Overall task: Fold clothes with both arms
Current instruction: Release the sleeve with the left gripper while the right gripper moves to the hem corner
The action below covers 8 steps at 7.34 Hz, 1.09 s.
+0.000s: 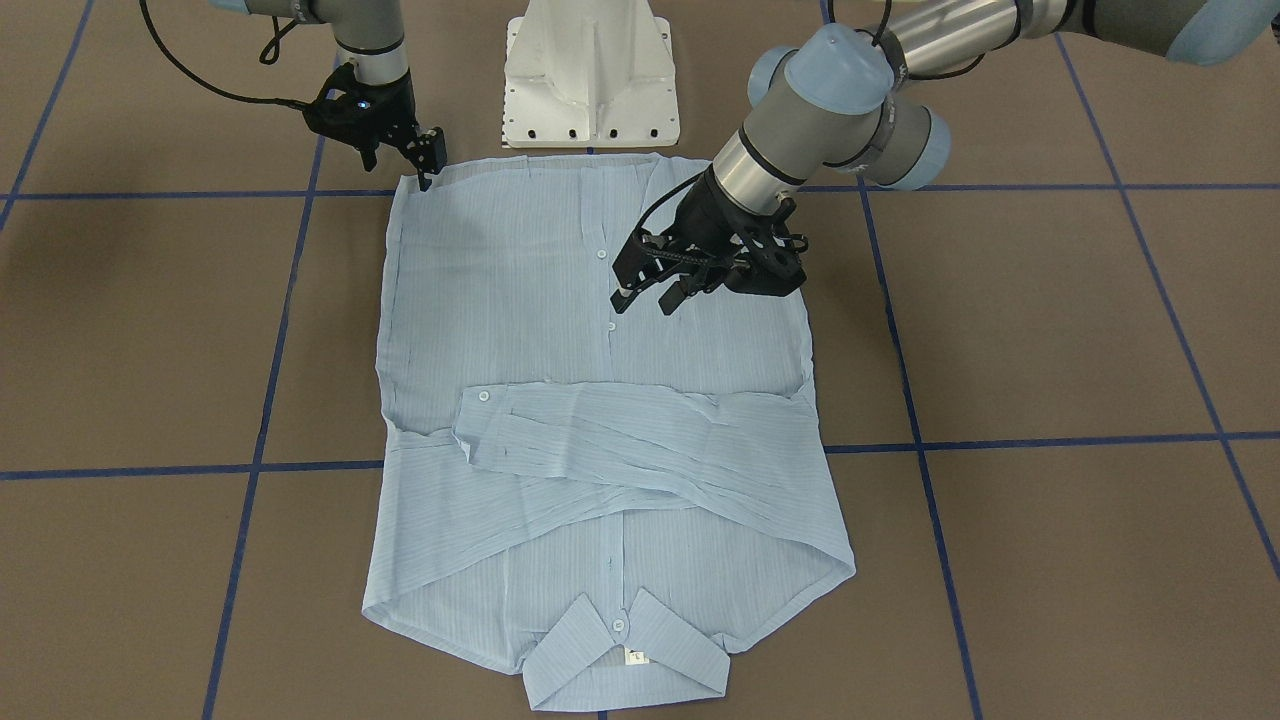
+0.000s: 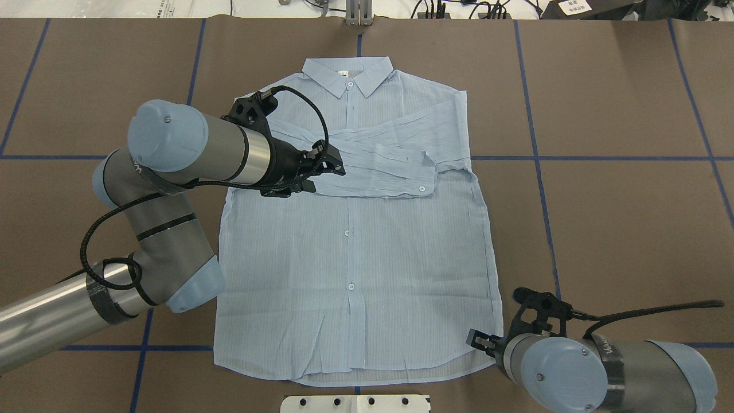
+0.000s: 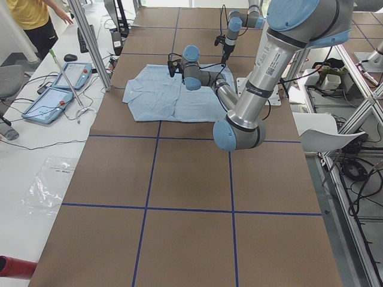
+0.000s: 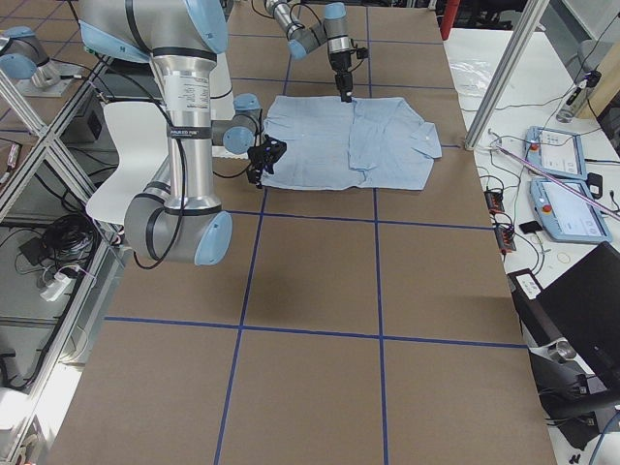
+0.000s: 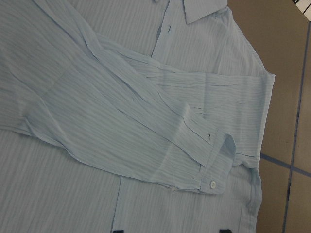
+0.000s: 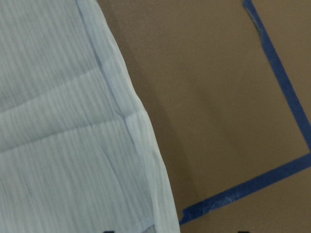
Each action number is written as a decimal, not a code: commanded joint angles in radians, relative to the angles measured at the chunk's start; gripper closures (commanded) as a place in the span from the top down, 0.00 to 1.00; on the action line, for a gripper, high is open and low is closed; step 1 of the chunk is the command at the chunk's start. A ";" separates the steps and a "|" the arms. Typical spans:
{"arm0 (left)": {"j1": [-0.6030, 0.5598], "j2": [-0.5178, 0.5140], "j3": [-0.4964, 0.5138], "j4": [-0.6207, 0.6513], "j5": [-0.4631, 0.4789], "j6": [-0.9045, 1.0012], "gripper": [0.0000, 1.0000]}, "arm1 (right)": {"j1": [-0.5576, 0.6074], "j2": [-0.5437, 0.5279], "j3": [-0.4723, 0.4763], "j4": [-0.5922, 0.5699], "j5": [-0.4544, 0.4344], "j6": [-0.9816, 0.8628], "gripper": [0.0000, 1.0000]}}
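Note:
The pale blue striped shirt point(image 2: 355, 246) lies flat on the brown table, buttoned side up, its collar point(image 2: 348, 71) at the far end from the robot. Both sleeves are folded across the chest, and a cuff point(image 5: 214, 165) with a white button lies on top. My left gripper point(image 2: 330, 172) hovers open over the folded sleeves, left of the button placket, with nothing between its fingers. My right gripper point(image 2: 479, 339) is low at the hem corner point(image 6: 146, 213) on my right side, open, right at the fabric's edge.
The white pedestal base point(image 1: 590, 75) stands just behind the shirt's hem. Blue tape lines point(image 1: 1000, 445) cross the brown table. Bare table surrounds the shirt on both sides. A side bench holds tablets point(image 3: 54, 95), and a person in a yellow top point(image 3: 33, 18) stands beyond it.

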 commanded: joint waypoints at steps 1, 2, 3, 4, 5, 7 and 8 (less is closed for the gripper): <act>-0.001 0.001 0.001 0.000 0.001 0.002 0.72 | -0.007 0.029 -0.029 -0.011 -0.005 0.000 0.76; -0.001 0.002 0.003 0.000 0.002 0.003 0.72 | 0.001 0.029 -0.031 -0.011 -0.005 0.000 0.62; -0.001 0.002 0.003 0.000 0.002 0.003 0.72 | 0.006 0.029 -0.029 -0.011 -0.005 0.002 0.37; -0.003 0.004 0.003 0.000 0.002 0.006 0.72 | 0.021 0.029 -0.025 -0.011 -0.002 -0.001 0.00; -0.001 0.018 0.001 -0.003 0.001 0.006 0.72 | 0.029 0.028 -0.021 -0.011 -0.002 -0.003 0.00; 0.000 0.022 0.001 0.006 -0.004 0.006 0.73 | 0.038 0.026 -0.005 -0.011 0.000 -0.003 0.00; 0.003 0.024 -0.011 0.011 -0.006 0.006 0.82 | 0.041 0.025 0.009 -0.011 0.000 -0.003 0.00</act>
